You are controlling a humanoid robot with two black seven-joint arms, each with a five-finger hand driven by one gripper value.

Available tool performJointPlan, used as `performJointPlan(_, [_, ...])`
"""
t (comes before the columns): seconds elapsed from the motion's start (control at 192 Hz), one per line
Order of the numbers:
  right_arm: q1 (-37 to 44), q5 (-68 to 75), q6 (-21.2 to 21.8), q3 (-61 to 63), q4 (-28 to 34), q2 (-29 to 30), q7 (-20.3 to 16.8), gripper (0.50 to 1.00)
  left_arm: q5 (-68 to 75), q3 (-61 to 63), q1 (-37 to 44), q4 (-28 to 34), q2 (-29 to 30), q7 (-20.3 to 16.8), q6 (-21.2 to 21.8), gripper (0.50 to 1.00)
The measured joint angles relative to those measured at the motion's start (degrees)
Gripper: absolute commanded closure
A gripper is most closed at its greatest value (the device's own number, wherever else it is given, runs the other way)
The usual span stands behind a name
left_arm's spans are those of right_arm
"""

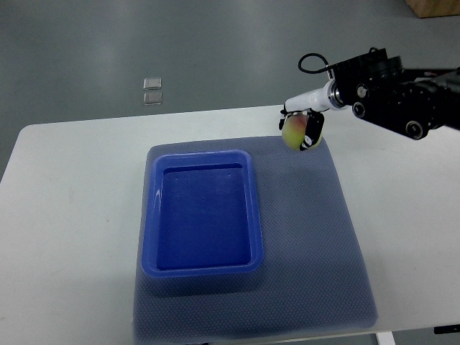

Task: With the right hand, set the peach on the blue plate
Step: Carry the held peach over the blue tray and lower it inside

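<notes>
One peach (pixel 293 132), light and bruisable, sits clasped in the right hand (pixel 305 128); blue plate (pixel 203 215) lies down-left of it.

There is a single camera, set high on the robot's own side and tilted steeply down. It takes in nearly the whole white rounded-corner table (pixel 65 215), whose near edge runs off the bottom of the frame and whose far edge lies about a third of the way down. Beyond that edge it sees grey floor (pixel 215 50). The view stands well back, with no close detail and no second view overlapping it.
</notes>
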Motion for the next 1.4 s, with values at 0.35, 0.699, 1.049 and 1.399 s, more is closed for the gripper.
performJointPlan(0.35, [19.2, 5.2, 8.2, 1.0, 14.7, -10.3, 0.0, 1.000, 0.0, 0.0, 0.0, -0.4, 0.0, 0.0, 0.0, 0.500])
performJointPlan(0.699, [19.7, 13.0, 3.6, 0.9, 15.8, 1.6, -0.1, 1.000, 0.0, 0.0, -0.1, -0.4, 0.0, 0.0, 0.0, 0.500])
performJointPlan(1.049, [10.4, 13.9, -0.7, 0.7, 5.9, 18.1, 0.2, 1.000, 0.0, 0.1, 0.0, -0.4, 0.0, 0.0, 0.0, 0.500])
performJointPlan(1.399, [-0.6, 13.9, -1.6, 1.0, 3.9, 18.3, 0.2, 1.000, 0.0, 0.2, 0.0, -0.4, 0.0, 0.0, 0.0, 0.500])
